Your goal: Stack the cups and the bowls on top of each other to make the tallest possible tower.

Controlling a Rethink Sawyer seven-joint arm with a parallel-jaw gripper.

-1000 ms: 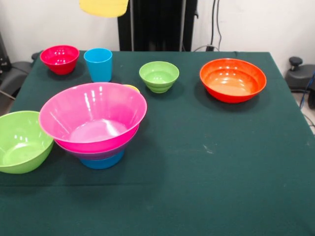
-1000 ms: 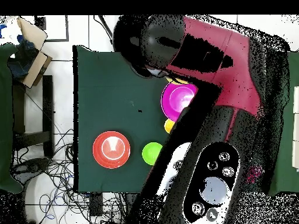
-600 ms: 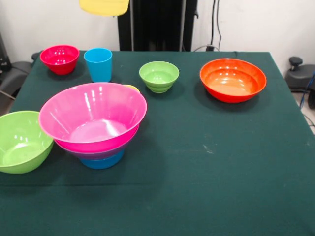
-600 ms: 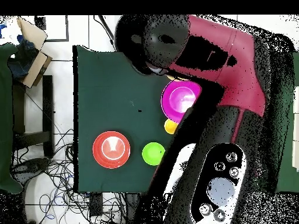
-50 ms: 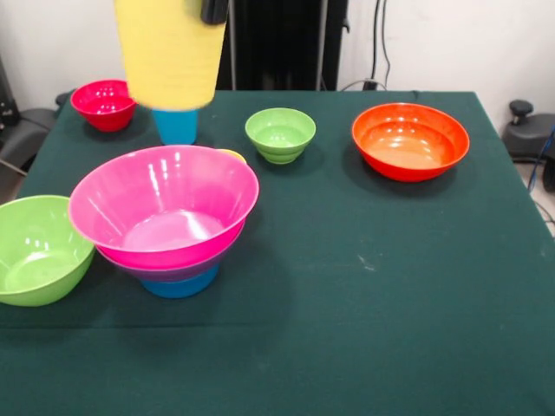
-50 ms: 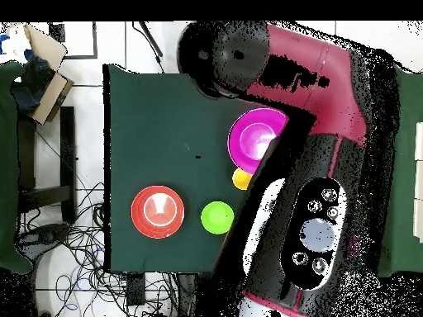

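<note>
Pale yellow cup (image 5: 169, 52) hangs in the air at upper left of the front view, above and to the near side of the tower (image 5: 165, 221), its base hiding the top of the sky blue cup (image 5: 177, 126) on the worktop (image 5: 373, 286). A dark bit of the claw (image 5: 213, 10) shows at the yellow cup's upper right edge; it is clamped on the cup. Tower sits near-left: big pink bowl (image 5: 163, 204) on top, a purple rim just under it, mid blue bowl (image 5: 179, 283) at the bottom. An orange-yellow rim (image 5: 232, 155) peeks out behind the pink bowl. Big lime green bowl (image 5: 35, 249) just left of the tower, at the worktop edge. Small red bowl (image 5: 102, 104) far left, small green bowl (image 5: 280, 134) far centre, orange bowl (image 5: 409, 140) far right, all apart. Overhead, the red and black arm (image 6: 314, 124) covers much of the worktop beside the pink bowl.
</note>
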